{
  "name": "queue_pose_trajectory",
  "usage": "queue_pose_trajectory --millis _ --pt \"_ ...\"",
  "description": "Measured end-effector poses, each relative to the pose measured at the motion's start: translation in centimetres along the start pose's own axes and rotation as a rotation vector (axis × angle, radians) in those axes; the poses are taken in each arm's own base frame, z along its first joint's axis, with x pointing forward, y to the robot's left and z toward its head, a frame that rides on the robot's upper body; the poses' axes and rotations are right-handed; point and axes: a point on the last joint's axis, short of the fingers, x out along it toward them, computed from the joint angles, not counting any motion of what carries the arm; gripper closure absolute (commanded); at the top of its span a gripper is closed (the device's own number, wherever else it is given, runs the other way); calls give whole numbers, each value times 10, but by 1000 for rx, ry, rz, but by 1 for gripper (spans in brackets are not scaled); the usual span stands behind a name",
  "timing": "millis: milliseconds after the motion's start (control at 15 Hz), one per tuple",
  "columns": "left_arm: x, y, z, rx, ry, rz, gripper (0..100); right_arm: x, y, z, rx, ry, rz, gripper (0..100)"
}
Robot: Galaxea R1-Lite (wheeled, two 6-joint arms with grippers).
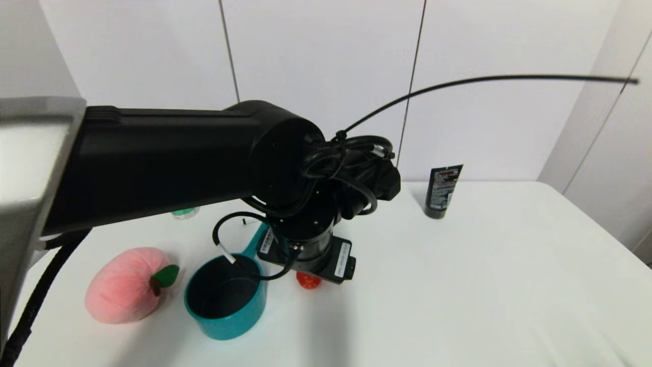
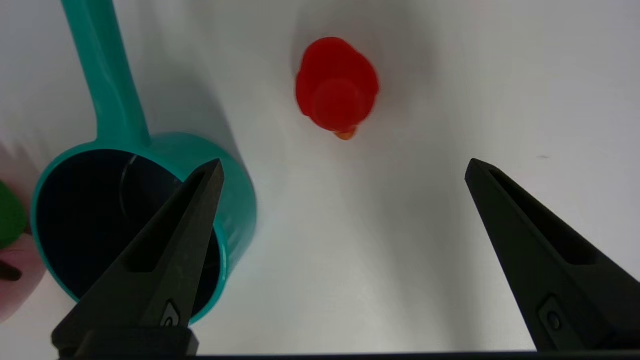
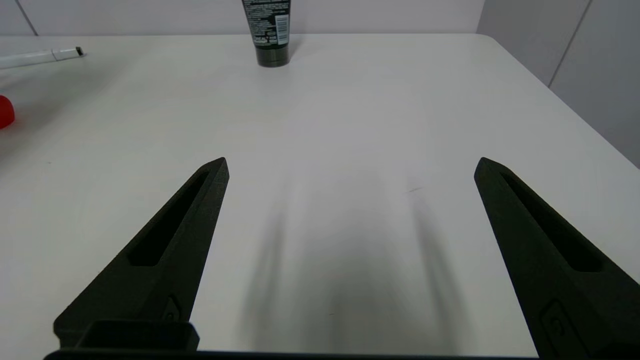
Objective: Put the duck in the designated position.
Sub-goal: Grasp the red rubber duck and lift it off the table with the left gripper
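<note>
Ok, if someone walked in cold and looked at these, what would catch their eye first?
The big black left arm sweeping across the head view, its open left gripper poised above the tiny red duck. Beside the duck stand a teal pot and a pink plush peach.

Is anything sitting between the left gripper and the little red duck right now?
Nothing visible. The left gripper hangs open above the duck, with only bare white table between. The teal pot stands off to the side.
</note>
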Motion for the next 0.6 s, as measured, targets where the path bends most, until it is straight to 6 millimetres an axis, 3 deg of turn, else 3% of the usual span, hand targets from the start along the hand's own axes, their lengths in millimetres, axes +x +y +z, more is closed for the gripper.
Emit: queue_pose_trajectory --millis 333,600 --pt "25 -7 -5 -3 -3 25 0 0 0 0 0 0 0 0" --pt "33 -10 -5 -4 20 5 0 0 0 0 0 0 0 0"
